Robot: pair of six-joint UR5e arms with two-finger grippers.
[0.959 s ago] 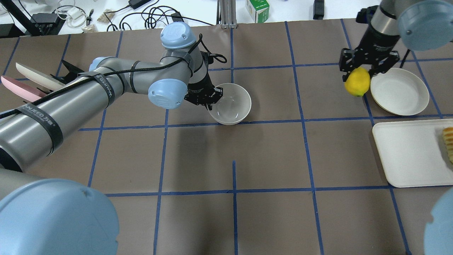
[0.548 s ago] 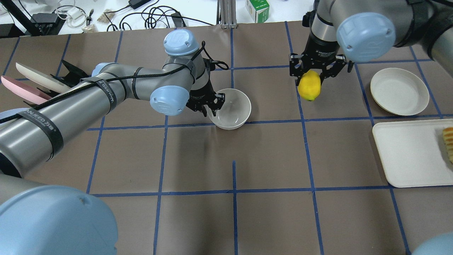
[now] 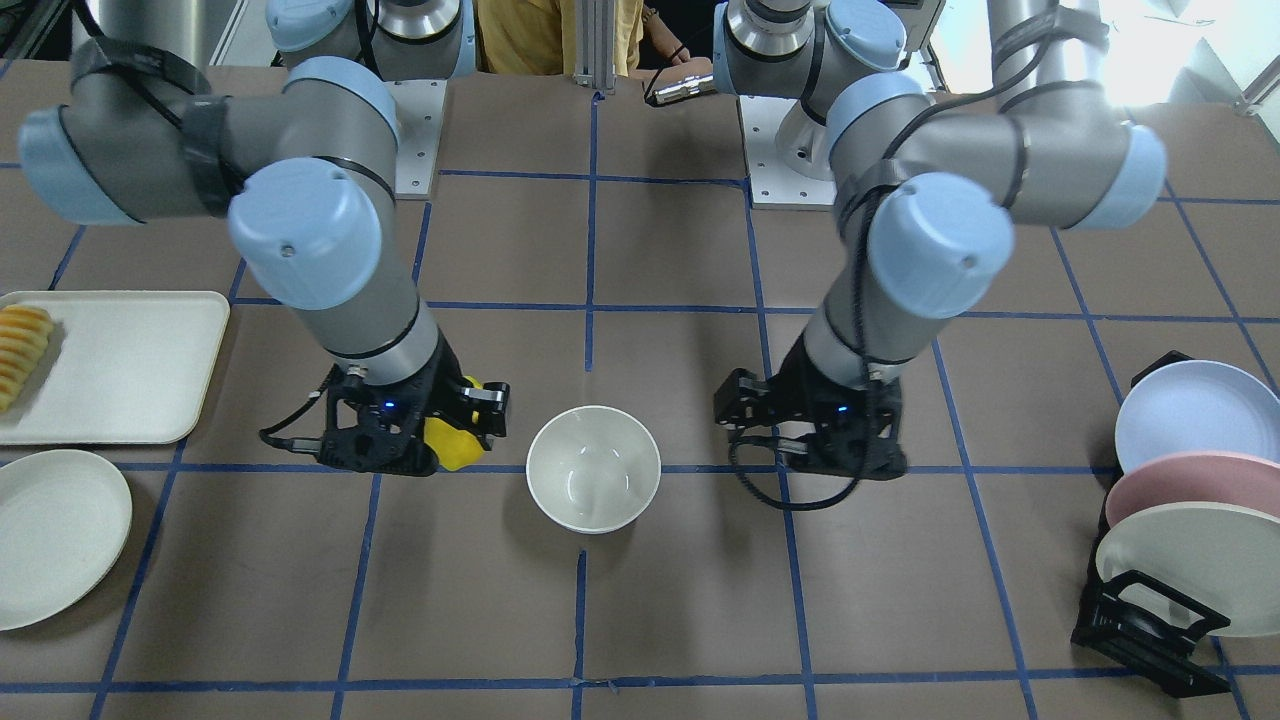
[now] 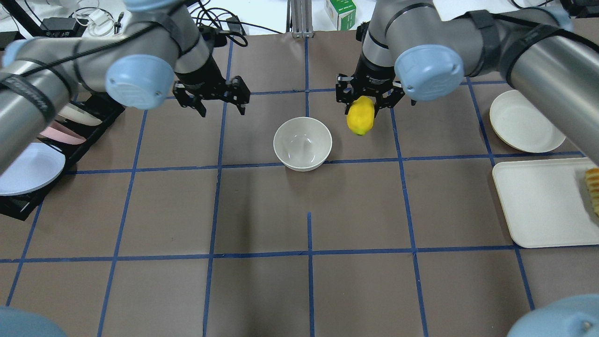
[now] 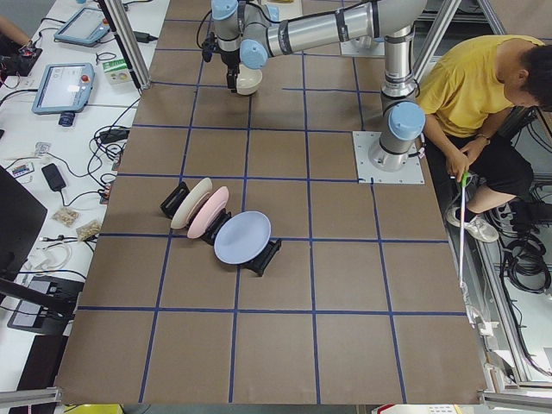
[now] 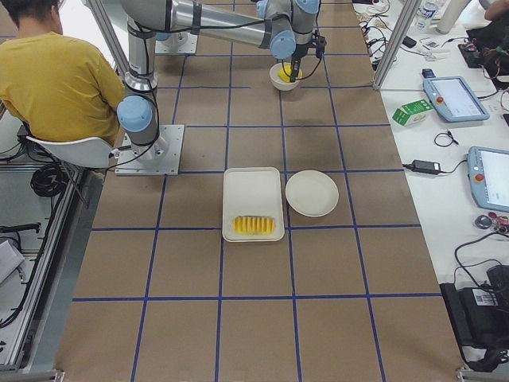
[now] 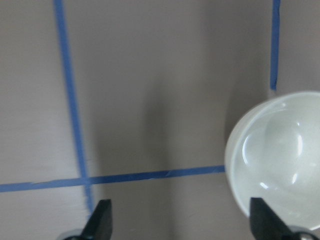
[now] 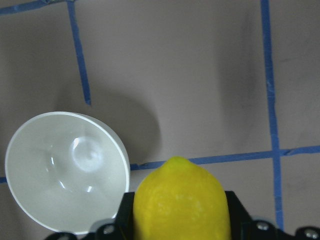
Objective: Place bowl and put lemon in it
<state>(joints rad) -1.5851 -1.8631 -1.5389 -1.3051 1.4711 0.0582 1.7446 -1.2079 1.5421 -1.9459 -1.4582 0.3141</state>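
The off-white bowl [image 4: 303, 142] stands upright and empty on the brown table, also in the front view [image 3: 593, 468] and both wrist views [image 7: 280, 160] [image 8: 65, 170]. My left gripper [image 4: 221, 108] is open and empty, raised, apart from the bowl on its right side; its fingertips [image 7: 102, 222] frame bare table. My right gripper [image 4: 366, 104] is shut on the yellow lemon [image 4: 360, 116] and holds it in the air just right of the bowl. The lemon [image 8: 180, 200] fills the bottom of the right wrist view and shows partly behind the gripper in the front view [image 3: 455, 445].
A flat cream plate [image 4: 526, 120] and a white tray [image 4: 538, 201] with sliced orange-yellow food [image 4: 593, 187] lie at the right. A black rack [image 4: 89, 135] with blue, pink and cream plates stands at the left. Blue tape lines cross the table.
My left gripper has let go of the bowl, opened and moved up and away to the left. My right gripper has carried the lemon leftward to just beside the bowl.
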